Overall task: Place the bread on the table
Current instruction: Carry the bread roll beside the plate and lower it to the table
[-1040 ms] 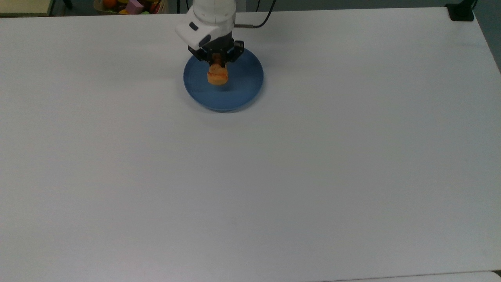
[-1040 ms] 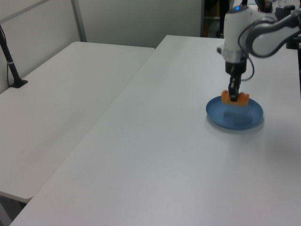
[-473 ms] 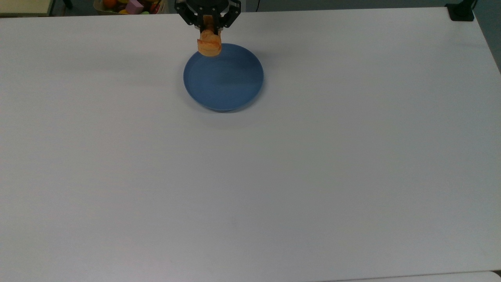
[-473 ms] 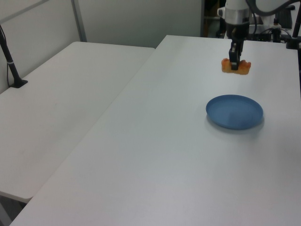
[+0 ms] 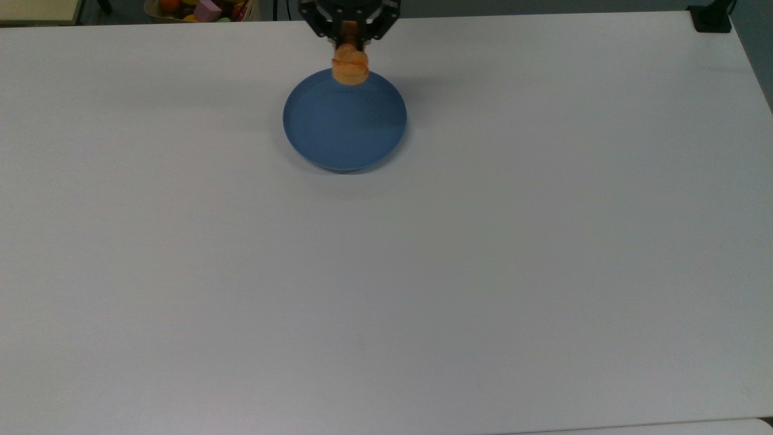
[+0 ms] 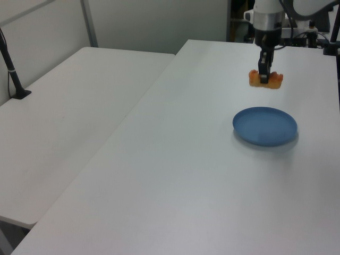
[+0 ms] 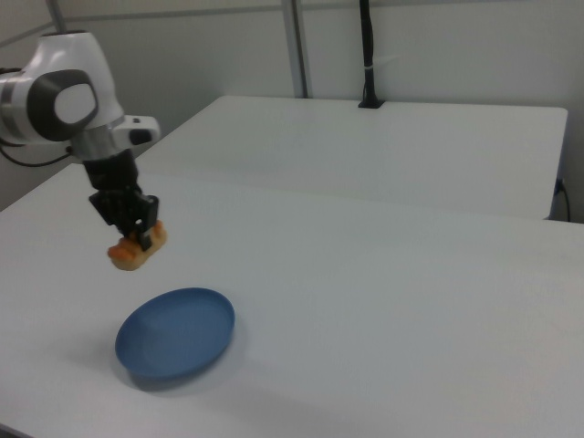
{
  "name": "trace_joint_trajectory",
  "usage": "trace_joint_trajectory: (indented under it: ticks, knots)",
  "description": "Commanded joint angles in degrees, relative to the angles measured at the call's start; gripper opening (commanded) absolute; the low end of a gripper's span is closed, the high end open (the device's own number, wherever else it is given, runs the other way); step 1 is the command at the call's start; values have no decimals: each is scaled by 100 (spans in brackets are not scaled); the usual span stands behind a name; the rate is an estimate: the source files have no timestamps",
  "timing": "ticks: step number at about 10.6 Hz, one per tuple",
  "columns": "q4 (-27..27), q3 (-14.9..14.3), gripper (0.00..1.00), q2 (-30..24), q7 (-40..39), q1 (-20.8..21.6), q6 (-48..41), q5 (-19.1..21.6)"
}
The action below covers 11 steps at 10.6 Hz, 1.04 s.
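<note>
I see the bread pinched in my claw, lifted off the tabletop. Claw's clamped on it, high above the plate.

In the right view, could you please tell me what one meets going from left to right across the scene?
Robot arm → gripper shut on the bread → blue plate on the table → black post at the far table's back edge.
</note>
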Motion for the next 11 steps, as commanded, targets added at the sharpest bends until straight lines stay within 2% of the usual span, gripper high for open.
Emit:
trace_joint_trajectory:
  ticks: [1,3,6,11]
  knots:
    - [-485,674,30,-79,868,140,631,0]
    - [-872,1158,30,-70,1395,140,992,9]
    - [-1478,1616,30,26,1730,140,1764,0]
    - [-1638,1644,31,702,1907,316,2328,-8]
